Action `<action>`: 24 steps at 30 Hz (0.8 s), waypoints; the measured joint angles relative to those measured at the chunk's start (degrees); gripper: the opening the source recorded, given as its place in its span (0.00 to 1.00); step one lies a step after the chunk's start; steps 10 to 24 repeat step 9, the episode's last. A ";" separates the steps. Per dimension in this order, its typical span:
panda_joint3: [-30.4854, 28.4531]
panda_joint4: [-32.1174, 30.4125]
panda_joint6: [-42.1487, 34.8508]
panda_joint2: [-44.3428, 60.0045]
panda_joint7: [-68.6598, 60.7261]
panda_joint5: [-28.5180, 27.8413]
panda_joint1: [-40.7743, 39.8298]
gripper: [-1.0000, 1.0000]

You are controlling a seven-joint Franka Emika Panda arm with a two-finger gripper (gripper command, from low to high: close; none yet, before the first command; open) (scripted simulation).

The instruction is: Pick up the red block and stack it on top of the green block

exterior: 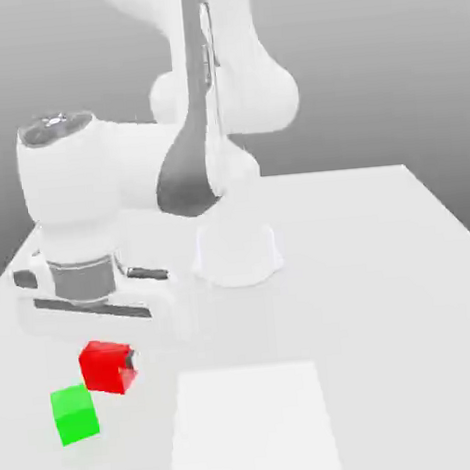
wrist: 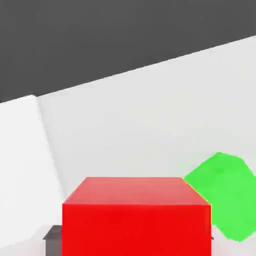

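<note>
The pincer [exterior: 112, 368] pinched the red block [exterior: 105, 366], lifted just beside the green block [exterior: 74, 414] on the desk [exterior: 385, 296].

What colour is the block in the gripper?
Plain bright red block, unmarked; clearest in the hand view.

The red block [exterior: 107, 366] sits raised off the table [exterior: 385, 296], near its front left corner. The green block [exterior: 74, 414] rests on the table just beside it, closer to that corner.

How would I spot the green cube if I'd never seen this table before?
Start at the big white robot arm on the pale table. Follow it down to its hand, which grips the red block. The green block sits just beside and below that, toward the exterior view's left: same size, but bright green.
</note>
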 joint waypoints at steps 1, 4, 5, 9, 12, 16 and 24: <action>0.23 0.24 1.00 1.24 -0.92 0.48 -0.19 0.00; 1.15 0.65 5.96 6.66 -2.79 2.36 -0.73 0.00; 1.54 0.75 7.79 8.64 -3.23 2.94 -1.02 0.00; 1.80 0.80 8.89 9.80 -3.53 3.32 -1.21 1.00; 1.80 0.80 8.89 9.80 -3.53 3.32 -1.21 1.00; 1.80 0.80 8.89 9.80 -3.53 3.32 -1.21 1.00; 1.80 0.80 8.89 9.80 -3.53 3.32 -1.21 1.00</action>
